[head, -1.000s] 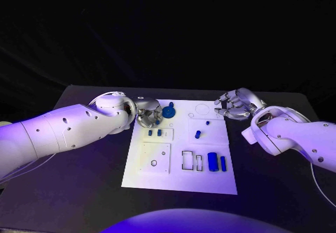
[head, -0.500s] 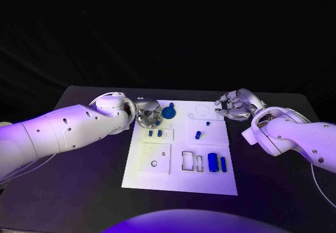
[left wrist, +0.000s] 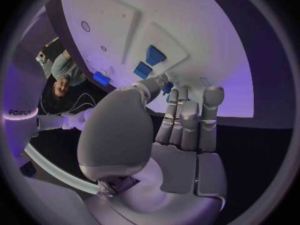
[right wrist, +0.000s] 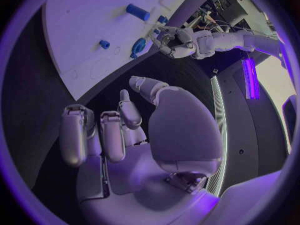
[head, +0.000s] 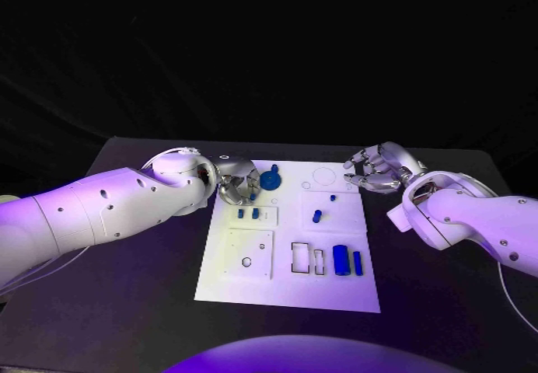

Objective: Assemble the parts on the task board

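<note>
The white task board (head: 289, 276) lies in the middle of the black table. At the board's far left corner my left hand (head: 235, 183) hovers part open beside a round blue part (head: 270, 179) on the board; the right wrist view shows that part (right wrist: 139, 47) beside the same left hand (right wrist: 172, 39). Two small blue pieces (head: 248, 211) stand just near of it, and they appear again as blue pieces (left wrist: 149, 61) past my left fingers (left wrist: 187, 120). My right hand (head: 379, 169) hovers at the board's far right corner, fingers loosely bent, holding nothing.
Two small blue pegs (head: 317, 215) stand in the board's middle. Two long blue pieces (head: 347, 259) lie by empty rectangular slots (head: 304, 257) at the near right. A raised square plate (head: 248, 252) with holes sits at the near left. Bare table surrounds the board.
</note>
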